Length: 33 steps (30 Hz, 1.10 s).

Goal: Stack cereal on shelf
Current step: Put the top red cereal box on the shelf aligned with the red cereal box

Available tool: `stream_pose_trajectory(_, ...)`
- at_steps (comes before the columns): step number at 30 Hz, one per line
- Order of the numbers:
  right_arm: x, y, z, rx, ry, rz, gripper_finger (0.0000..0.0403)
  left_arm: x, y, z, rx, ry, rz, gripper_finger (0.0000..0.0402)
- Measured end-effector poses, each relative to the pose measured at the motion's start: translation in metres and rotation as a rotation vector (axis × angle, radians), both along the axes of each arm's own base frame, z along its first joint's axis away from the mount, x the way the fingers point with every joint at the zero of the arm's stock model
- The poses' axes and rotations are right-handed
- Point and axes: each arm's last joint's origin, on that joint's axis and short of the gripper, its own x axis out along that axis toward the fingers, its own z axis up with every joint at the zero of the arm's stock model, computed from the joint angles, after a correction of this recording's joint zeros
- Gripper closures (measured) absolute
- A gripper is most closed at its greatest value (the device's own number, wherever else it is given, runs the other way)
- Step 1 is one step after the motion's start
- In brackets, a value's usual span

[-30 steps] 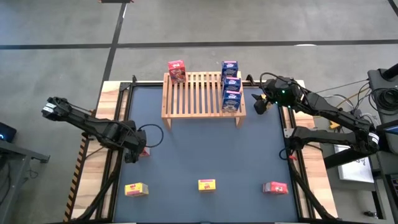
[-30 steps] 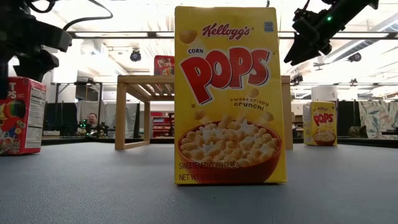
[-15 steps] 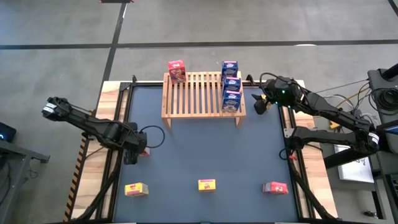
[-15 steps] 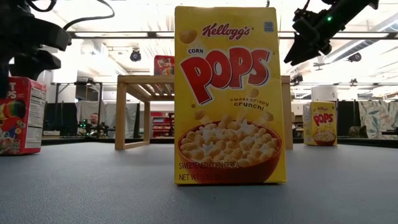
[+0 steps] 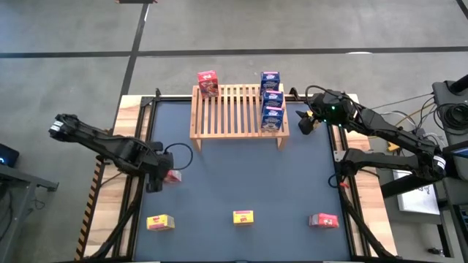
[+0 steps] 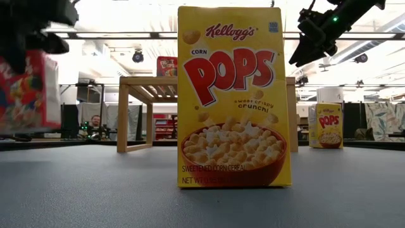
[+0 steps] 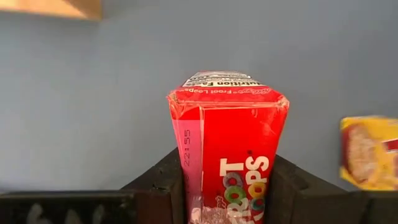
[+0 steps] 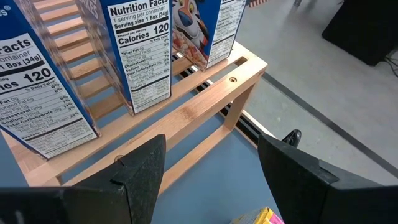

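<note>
High view, bench with dark blue mat: left arm reaches from the left edge, elbow bent, its left end effector [image 5: 162, 177] over the mat's left side, clenched on a red Froot Loops box [image 5: 172, 176]. Left wrist view confirms the box [image 7: 229, 149] upright between the two dark fingers [image 7: 163, 186], which press its sides; in the low view it [image 6: 28, 92] hangs clear of the bench surface [image 6: 202, 196].

Right arm extends from the right, right end effector [image 5: 306, 120] poised just beside the right end of the wooden slatted shelf [image 5: 227, 109], jaws parted, holding nothing.

Shelf contents: three blue cereal boxes [image 5: 271, 98] in a row along its right end; one red box [image 5: 208, 82] at its far left corner.

Bench near edge: yellow Corn Pops box [image 5: 160, 222] at left, second yellow box [image 5: 243, 217] at centre, red box [image 5: 323, 220] at right, well apart.
</note>
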Motion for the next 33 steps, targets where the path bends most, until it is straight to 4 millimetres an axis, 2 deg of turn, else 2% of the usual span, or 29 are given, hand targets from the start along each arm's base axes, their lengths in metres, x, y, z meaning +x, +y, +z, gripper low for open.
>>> stream_pose_trajectory(10,0.001,0.000,0.000,0.011,-0.012,0.021,0.0158,-0.002,0.007,0.066,0.150,-0.198,0.023,0.0272)
stream_pose_trajectory(16,0.002,0.000,0.003,-0.013,-0.029,0.030,0.0158,-0.005,0.015,0.094,0.216,-0.303,0.030,0.0272)
stream_pose_trajectory(21,0.002,0.000,0.007,-0.021,-0.037,0.033,0.0158,-0.010,0.029,0.105,0.249,-0.337,0.056,0.0271)
stream_pose_trajectory(26,0.002,0.000,0.009,-0.028,-0.042,0.035,0.0158,-0.014,0.046,0.104,0.288,-0.330,0.096,0.0271)
stream_pose_trajectory(33,0.002,-0.001,0.010,-0.052,-0.043,0.047,0.0158,-0.009,0.063,0.116,0.352,-0.470,0.078,0.0271)
